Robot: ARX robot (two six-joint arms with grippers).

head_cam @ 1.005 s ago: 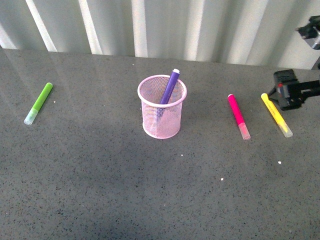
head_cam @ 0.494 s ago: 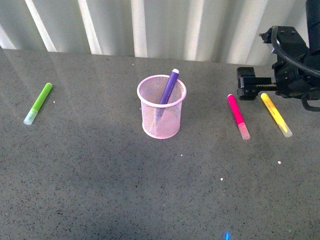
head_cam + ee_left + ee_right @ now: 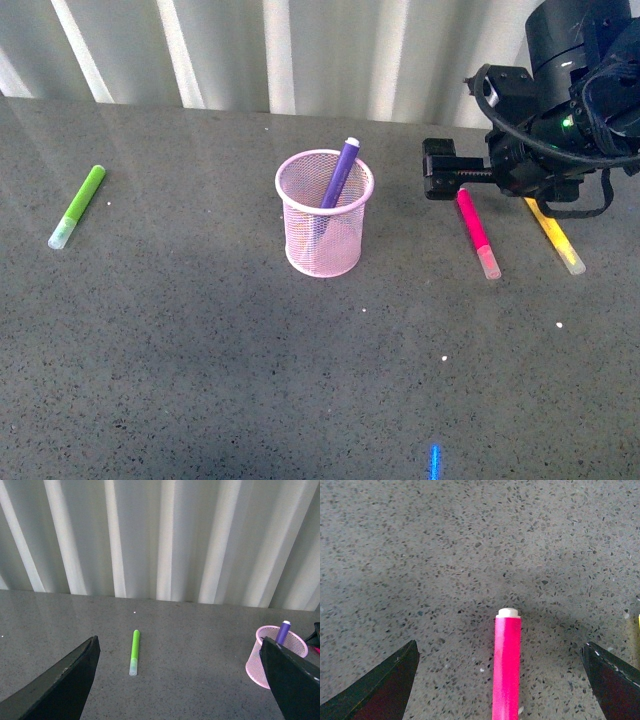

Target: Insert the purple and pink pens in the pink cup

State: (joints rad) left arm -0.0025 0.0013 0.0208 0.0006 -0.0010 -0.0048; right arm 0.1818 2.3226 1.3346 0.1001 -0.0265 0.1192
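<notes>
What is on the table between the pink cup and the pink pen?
Nothing: the front view shows only bare grey table between the pink cup and the pink pen. The open right gripper hangs by the pen's far end.

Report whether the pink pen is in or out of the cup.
Out. The pink pen lies flat on the table beside the pink cup, which holds only the purple pen.

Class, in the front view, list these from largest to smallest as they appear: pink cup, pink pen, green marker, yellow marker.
1. Pink cup.
2. Pink pen and green marker: about equal.
Yellow marker: partly hidden by the right arm, so unranked.
</notes>
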